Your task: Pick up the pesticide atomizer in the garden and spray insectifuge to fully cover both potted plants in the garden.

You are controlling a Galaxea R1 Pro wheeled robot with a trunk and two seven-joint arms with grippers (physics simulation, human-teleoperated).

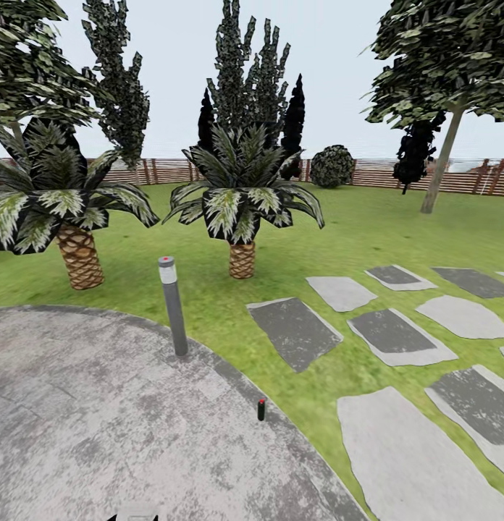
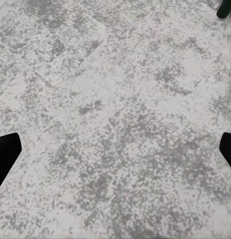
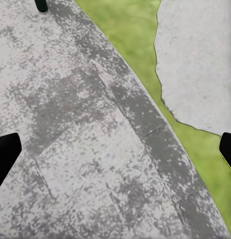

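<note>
A round paved patio (image 1: 85, 427) fills the left foreground of the garden, with a palm (image 1: 56, 195) on the lawn (image 1: 353, 231) just behind its edge. Further right, a grey bollard light (image 1: 172, 307) stands at the patio's rim, and a second palm (image 1: 241, 199) rises on the grass beyond it. Near the patio's right edge stands a small dark bottle with a red top (image 1: 261, 409), likely the pesticide atomizer, upright and untouched. To its right, grey stepping slabs (image 1: 418, 456) run across the grass towards a slatted wooden fence (image 1: 440, 177) at the back.

The left gripper (image 2: 115, 152) hangs over bare paving with its fingers spread wide and nothing between them; the dark base of the bottle sits at the far corner of that wrist view. The right gripper (image 3: 115, 149) is likewise spread and empty, above the patio's curved edge, the grass and a slab, with the bottle's base well apart from it.

The task appears barely begun: the bottle is not yet picked up, and spraying both potted plants is still to come.
</note>
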